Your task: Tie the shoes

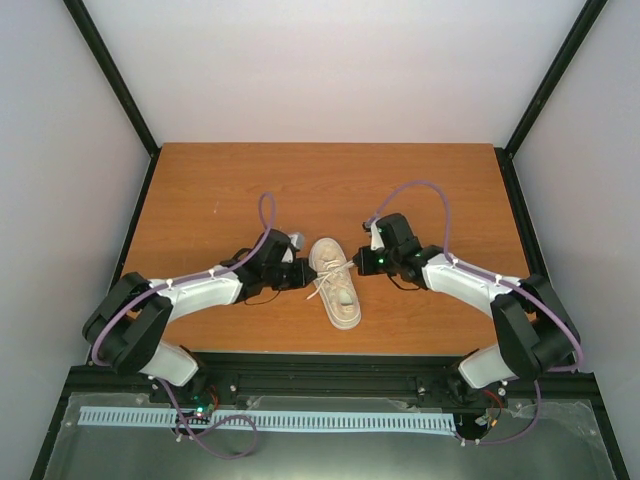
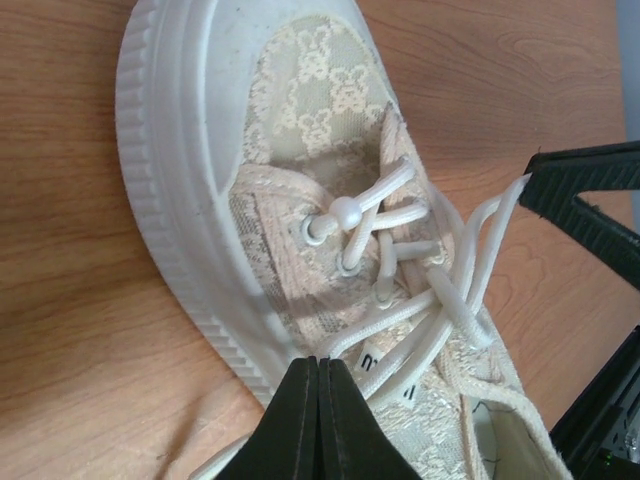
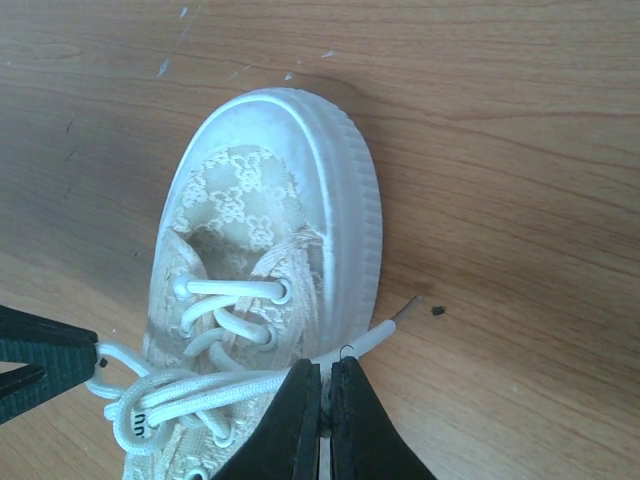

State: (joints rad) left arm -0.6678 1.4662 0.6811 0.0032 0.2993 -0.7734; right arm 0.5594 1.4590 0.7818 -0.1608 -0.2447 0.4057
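top external: sneaker [image 1: 335, 282] axis near-far, toe away, slightly left; l hand [image 1: 303, 273], r hand [image 1: 357, 263] clenched.

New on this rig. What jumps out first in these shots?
A cream sneaker lies in the middle of the wooden table, its laces crossed and half-tied. The two arms reach in from either side. The left gripper and right gripper are both shut right at the laces, and the right one appears to pinch a strand.
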